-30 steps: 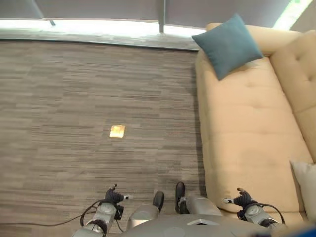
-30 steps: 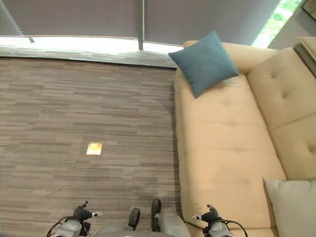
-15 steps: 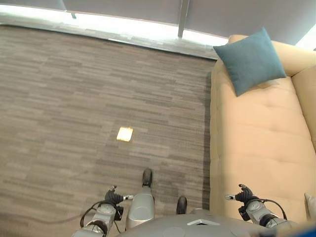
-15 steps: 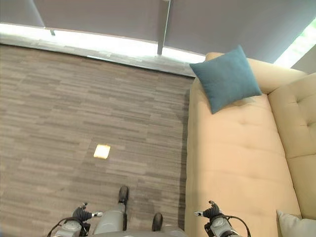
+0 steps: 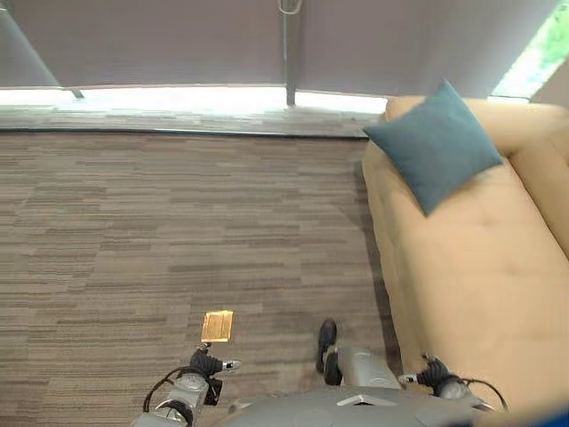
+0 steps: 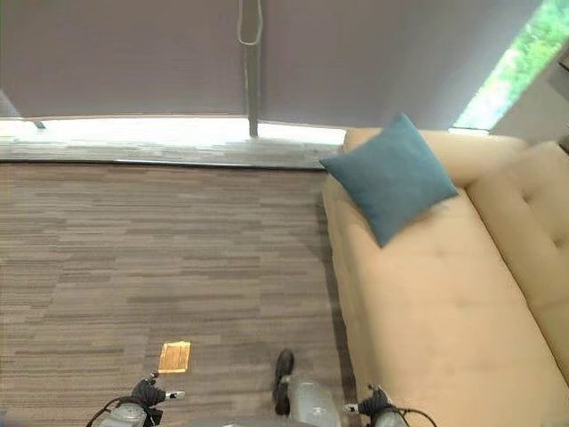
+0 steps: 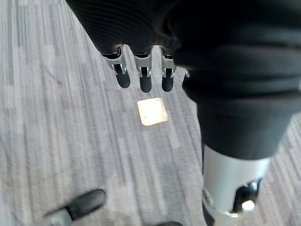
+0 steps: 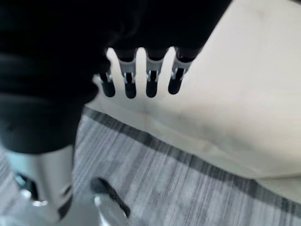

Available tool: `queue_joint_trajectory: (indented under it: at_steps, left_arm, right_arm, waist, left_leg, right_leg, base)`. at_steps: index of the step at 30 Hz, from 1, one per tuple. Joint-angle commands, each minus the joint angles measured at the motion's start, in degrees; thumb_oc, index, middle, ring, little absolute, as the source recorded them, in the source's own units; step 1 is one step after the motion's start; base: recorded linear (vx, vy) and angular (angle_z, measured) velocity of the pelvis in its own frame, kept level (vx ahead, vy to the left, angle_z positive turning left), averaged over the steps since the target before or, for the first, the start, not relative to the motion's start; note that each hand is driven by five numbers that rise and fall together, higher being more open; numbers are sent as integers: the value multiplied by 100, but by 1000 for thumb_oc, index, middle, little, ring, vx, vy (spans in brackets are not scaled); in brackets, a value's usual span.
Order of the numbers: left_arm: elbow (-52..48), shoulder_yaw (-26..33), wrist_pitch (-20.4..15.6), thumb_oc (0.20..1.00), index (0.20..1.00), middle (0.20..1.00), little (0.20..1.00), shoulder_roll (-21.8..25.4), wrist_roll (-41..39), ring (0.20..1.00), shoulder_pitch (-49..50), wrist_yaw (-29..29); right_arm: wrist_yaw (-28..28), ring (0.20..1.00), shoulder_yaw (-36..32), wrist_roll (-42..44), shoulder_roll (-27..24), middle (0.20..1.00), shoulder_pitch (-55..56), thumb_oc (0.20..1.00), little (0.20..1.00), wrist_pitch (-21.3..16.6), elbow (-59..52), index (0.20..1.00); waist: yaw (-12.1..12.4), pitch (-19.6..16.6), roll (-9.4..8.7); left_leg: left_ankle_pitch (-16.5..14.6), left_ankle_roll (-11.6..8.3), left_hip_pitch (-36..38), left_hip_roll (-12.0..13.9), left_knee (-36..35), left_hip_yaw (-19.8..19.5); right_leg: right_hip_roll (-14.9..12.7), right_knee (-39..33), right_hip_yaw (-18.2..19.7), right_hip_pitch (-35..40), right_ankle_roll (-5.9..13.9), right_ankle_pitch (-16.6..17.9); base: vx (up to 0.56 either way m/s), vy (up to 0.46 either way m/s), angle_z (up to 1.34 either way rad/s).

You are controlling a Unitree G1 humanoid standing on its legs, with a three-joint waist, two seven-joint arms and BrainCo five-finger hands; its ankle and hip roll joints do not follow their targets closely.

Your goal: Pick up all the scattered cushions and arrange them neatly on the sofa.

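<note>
- The tan sofa [image 5: 471,285] runs ahead of the right hand [image 8: 141,80], which hangs low just beside its front edge. In the wrist view the fingers hang straight and slack, holding nothing.
- The striped carpet [image 5: 160,231] stretches ahead of the left hand [image 7: 141,75], and no cushion lies on the stretch in view. This hand's fingers are likewise relaxed and empty.
- A teal cushion [image 5: 433,145] leans on the sofa's far armrest, well apart from both hands. That one looks placed, so I judge the task partly done. Any cushions left must lie outside what shows here.
- A small brass floor plate [image 5: 217,326] sits just ahead of the left hand.
- Against the earlier frames, the whole scene has shifted, so the camera has turned. The pale cushion at the sofa's near end has slipped past the frame's edge. The hands hang empty as before.
</note>
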Motion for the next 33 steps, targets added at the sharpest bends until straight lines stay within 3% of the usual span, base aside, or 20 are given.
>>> queue_joint_trajectory:
  at_steps: [1,4,6,8,10,13,15,16,18,21,25,30,32,33]
  left_arm:
    - [-62,-66,-73,1000,1000,1000,1000,202,161,1000,-216,-55]
    - [-49,-93,-48,1000,1000,1000,1000,162,144,1000,-221,-48]
    - [-10,-93,-47,1000,1000,1000,1000,160,71,1000,-248,-44]
    - [16,-86,-65,1000,1000,1000,1000,155,-24,1000,-256,-28]
    - [97,-47,-45,1000,1000,1000,1000,133,-16,1000,-199,-45]
    - [156,53,-12,1000,1000,1000,1000,122,51,1000,-74,-74]
    - [88,5,-15,1000,1000,1000,1000,183,92,1000,-122,-89]
    - [14,-16,-11,1000,1000,1000,1000,234,86,1000,-197,-76]
    - [-21,-53,-43,1000,1000,1000,1000,250,90,1000,-227,-66]
    - [-30,-64,-44,1000,1000,1000,1000,242,72,1000,-243,-59]
    - [76,-22,-46,1000,1000,1000,1000,222,64,1000,-256,-81]
    - [69,-54,-73,1000,1000,1000,1000,179,96,1000,-229,-90]
    - [25,-160,-55,1000,1000,1000,1000,145,146,1000,-277,-145]
    - [16,-184,-53,1000,1000,1000,1000,128,138,1000,-287,-145]
  right_arm:
    - [-59,1000,93,171,-191,1000,-346,1000,1000,-38,-44,1000]
    - [-93,1000,70,236,-217,1000,-351,1000,1000,-51,-50,1000]
    - [-132,1000,88,240,-219,1000,-378,1000,1000,-34,11,1000]
    - [-166,1000,111,225,-234,1000,-401,1000,1000,-31,30,1000]
    - [-154,1000,93,207,-228,1000,-388,1000,1000,-22,60,1000]
    - [-100,1000,76,171,-152,1000,-379,1000,1000,-27,50,1000]
    - [-54,1000,128,108,-123,1000,-426,1000,1000,-13,0,1000]
    - [-57,1000,169,76,-113,1000,-499,1000,1000,1,-61,1000]
    - [-65,1000,200,51,-110,1000,-522,1000,1000,-22,-131,1000]
    - [-80,1000,255,-29,-153,1000,-562,1000,1000,-16,-142,1000]
    - [-97,1000,254,-153,-222,1000,-618,1000,1000,41,-127,1000]
    - [-98,1000,160,22,-206,1000,-409,1000,1000,28,7,1000]
    - [-126,1000,99,173,-264,1000,-392,1000,1000,0,49,1000]
    - [-125,1000,98,209,-267,1000,-384,1000,1000,-3,67,1000]
  waist:
    - [5,154,-208]
    - [55,151,-301]
    - [214,224,-277]
    - [306,283,-241]
    - [339,228,-208]
    - [351,34,-167]
    - [359,58,-113]
    - [311,153,-34]
    - [264,202,31]
    - [222,199,82]
    - [168,250,102]
    - [33,100,-52]
    - [12,168,-125]
    - [23,189,-126]
  left_leg:
    - [55,-69,-707,200,-76,-301]
    - [17,3,-986,260,-498,-289]
    - [642,-65,-1386,242,-1145,-726]
    - [897,-107,-1596,228,-1301,-970]
    - [855,-85,-1456,181,-1487,-1133]
    - [720,71,-1206,68,-1463,-1069]
    - [592,238,-1075,9,-1385,-941]
    - [527,353,-1015,12,-1328,-905]
    - [455,425,-918,-18,-1313,-905]
    - [265,453,-625,-29,-1402,-847]
    - [90,391,-320,16,-1498,-678]
    - [-187,183,-84,114,-1275,-652]
    - [37,-43,-546,226,-31,-551]
    - [132,-68,-654,238,174,-562]
  right_leg:
    - [-149,108,103,475,1033,-561]
    - [-153,-21,206,666,1062,-676]
    - [-18,-141,415,917,1041,-805]
    - [27,-109,538,1032,1024,-887]
    - [58,-71,679,1108,1032,-955]
    - [-102,303,838,1128,1144,-1037]
    - [-223,1085,878,855,1294,-944]
    - [-284,1806,897,511,1385,-741]
    - [-336,2147,871,252,1404,-611]
    - [-476,1590,431,82,1271,-696]
    - [-692,772,-319,-240,1364,-334]
    - [-407,344,-45,136,1244,-332]
    - [-260,77,89,489,1056,-430]
    - [-220,38,124,577,1002,-474]
  base:
    - [125,-41,-36]
    - [177,9,-17]
    - [254,81,-9]
    - [174,103,-32]
    - [211,166,-69]
    - [279,263,-71]
    - [196,283,-61]
    - [84,197,-34]
    - [114,142,-4]
    - [204,11,-10]
    - [220,-84,-66]
    - [237,-208,10]
    - [140,-217,14]
    - [83,-111,-15]
